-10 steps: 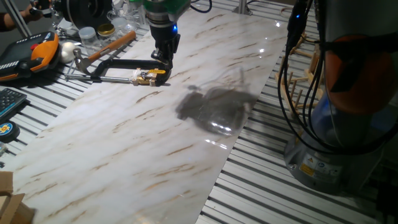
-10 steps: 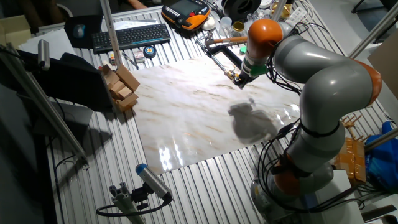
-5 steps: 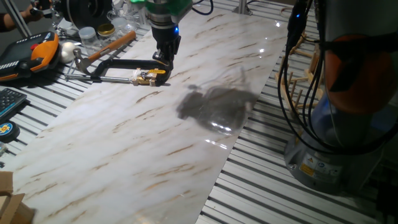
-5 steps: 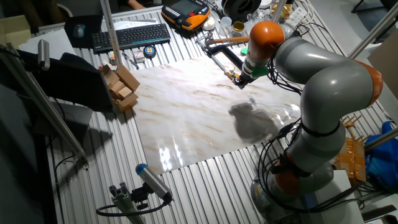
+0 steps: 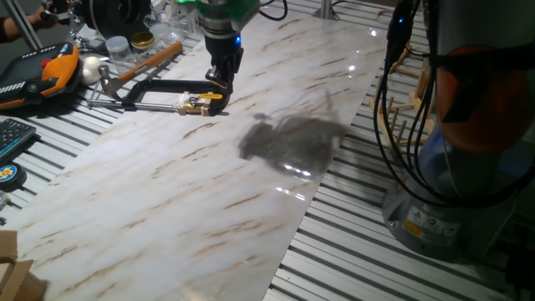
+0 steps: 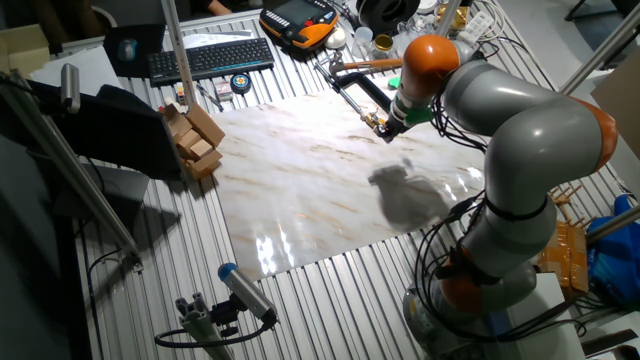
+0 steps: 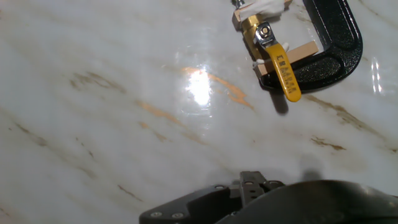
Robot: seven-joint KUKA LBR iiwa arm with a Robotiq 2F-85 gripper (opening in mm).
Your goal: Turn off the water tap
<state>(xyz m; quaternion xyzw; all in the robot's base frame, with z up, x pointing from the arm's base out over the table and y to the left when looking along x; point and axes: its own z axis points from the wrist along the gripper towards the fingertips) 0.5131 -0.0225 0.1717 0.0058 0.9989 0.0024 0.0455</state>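
The water tap is a small brass valve (image 7: 254, 27) with a yellow lever handle (image 7: 283, 73). It is held with a wood strip in the jaw of a black C-clamp (image 7: 339, 46) that lies on the marble board. In one fixed view the tap (image 5: 201, 102) sits at the clamp's (image 5: 159, 86) right end. My gripper (image 5: 221, 84) hangs just above and to the right of the tap, fingers pointing down and close together, holding nothing. In the other fixed view the gripper (image 6: 392, 120) is beside the tap (image 6: 378, 124). The hand view shows the hand's dark housing (image 7: 280, 199) and fingertips.
The marble board (image 5: 209, 192) covers the slatted table. A wooden-handled hammer (image 5: 149, 61), jars (image 5: 125, 46) and an orange pendant (image 5: 52, 73) lie behind the clamp. A keyboard (image 6: 210, 58) and an open cardboard box are at the far side. Cables (image 5: 401, 100) hang by the robot base.
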